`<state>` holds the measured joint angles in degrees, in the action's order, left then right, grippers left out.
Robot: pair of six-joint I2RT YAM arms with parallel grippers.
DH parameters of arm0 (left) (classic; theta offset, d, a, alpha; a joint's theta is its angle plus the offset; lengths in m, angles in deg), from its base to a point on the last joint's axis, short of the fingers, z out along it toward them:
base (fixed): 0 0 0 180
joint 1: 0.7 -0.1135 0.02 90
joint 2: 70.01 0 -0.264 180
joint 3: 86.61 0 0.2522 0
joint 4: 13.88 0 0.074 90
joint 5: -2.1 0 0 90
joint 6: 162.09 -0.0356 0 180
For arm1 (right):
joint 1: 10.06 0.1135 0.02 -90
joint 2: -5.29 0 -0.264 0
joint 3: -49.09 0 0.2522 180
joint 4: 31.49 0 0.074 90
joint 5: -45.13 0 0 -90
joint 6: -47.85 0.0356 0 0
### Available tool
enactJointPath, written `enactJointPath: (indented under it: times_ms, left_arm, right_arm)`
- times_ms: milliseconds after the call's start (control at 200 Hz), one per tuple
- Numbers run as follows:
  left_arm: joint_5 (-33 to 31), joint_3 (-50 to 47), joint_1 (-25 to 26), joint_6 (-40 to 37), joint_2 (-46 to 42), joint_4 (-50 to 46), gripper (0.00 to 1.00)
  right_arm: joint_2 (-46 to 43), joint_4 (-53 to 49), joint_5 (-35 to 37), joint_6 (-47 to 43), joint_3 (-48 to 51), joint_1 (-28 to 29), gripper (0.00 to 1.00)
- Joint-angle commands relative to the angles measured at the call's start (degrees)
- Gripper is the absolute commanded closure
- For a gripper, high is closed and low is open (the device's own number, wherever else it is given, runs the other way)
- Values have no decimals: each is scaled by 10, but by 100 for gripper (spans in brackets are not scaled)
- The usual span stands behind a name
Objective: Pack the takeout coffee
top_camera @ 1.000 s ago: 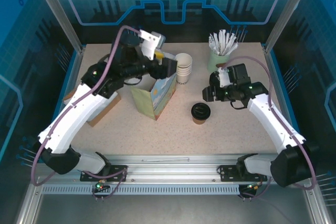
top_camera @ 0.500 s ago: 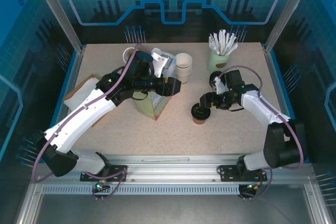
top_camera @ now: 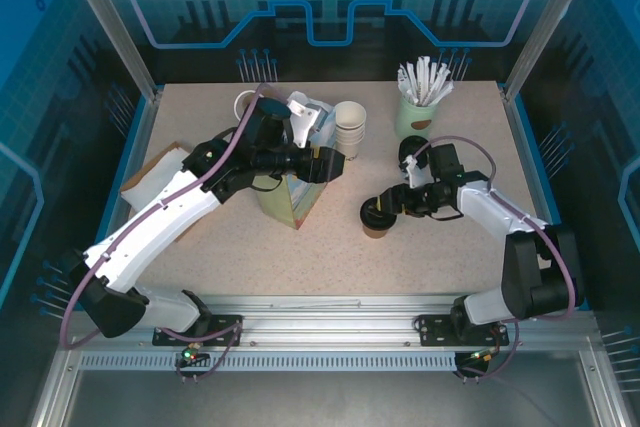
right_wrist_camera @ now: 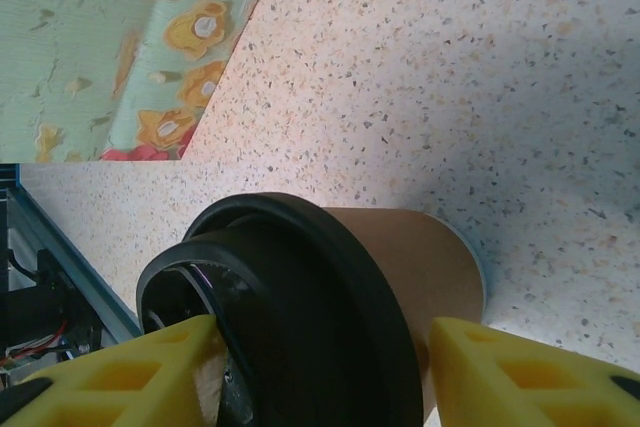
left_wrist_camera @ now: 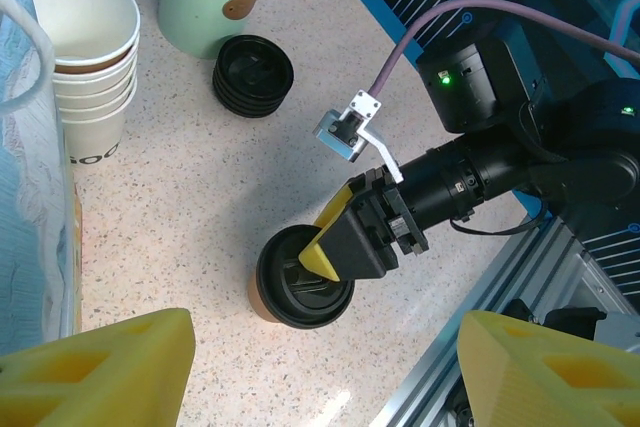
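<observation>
**Surface** (top_camera: 300, 257): speckled beige, walled in by blue panels.

**Takeout coffee** (top_camera: 379, 216): brown paper cup under a black lid. It stands upright on the surface, right of centre, right of the paper bag and nearer than the white cups. It is outside the bag.

**Right end effector** (top_camera: 384, 205): low, at the coffee's right side. In the right wrist view one yellow finger (right_wrist_camera: 110, 372) lies against the lid and the other by the brown wall. The cup sits between them, but whether they press on it cannot be told.

**Left end effector** (top_camera: 333, 162): above the paper bag's far right corner. Its yellow fingers (left_wrist_camera: 95, 372) stand wide apart, with nothing between them.

**Paper bag** (top_camera: 291, 197): flower print, upright, left of the coffee.

**White cups** (top_camera: 350, 128): lidless stack, just beyond the bag.

**Green cup** (top_camera: 414, 113): far right, holding white sticks.

**Black lids** (left_wrist_camera: 253, 75): small stack near the green cup, well apart from the coffee.
</observation>
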<state>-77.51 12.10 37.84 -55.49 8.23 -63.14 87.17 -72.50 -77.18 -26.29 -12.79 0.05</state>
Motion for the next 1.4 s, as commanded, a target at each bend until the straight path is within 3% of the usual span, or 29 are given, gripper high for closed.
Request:
enactJointPath:
  times_ms: [0, 360, 540, 735, 991, 1166, 1396]
  left_arm:
    - [9, -7, 5, 2, -14, -8, 29]
    - [9, -32, 24, -11, -22, -54, 30]
    - [-14, -41, 64, -51, -17, -112, 30]
    - [-63, 8, 114, -90, 54, -211, 28]
    - [-87, 109, 122, -126, 198, -297, 24]
    - [-89, 159, 122, -148, 277, -324, 18]
    - [-101, 204, 123, -162, 343, -354, 14]
  right_arm:
    - [-9, 9, -11, 17, 16, 17, 46]
    - [4, 51, 7, 73, 9, 126, 46]
    - [-7, 31, 14, 72, -13, 151, 38]
    - [-72, -28, 31, 46, -49, 74, 27]
    - [-154, -48, 93, 43, -27, -69, 21]
    - [-176, -70, 124, 21, -19, -91, 20]
    - [-174, -66, 114, 15, -6, -99, 19]
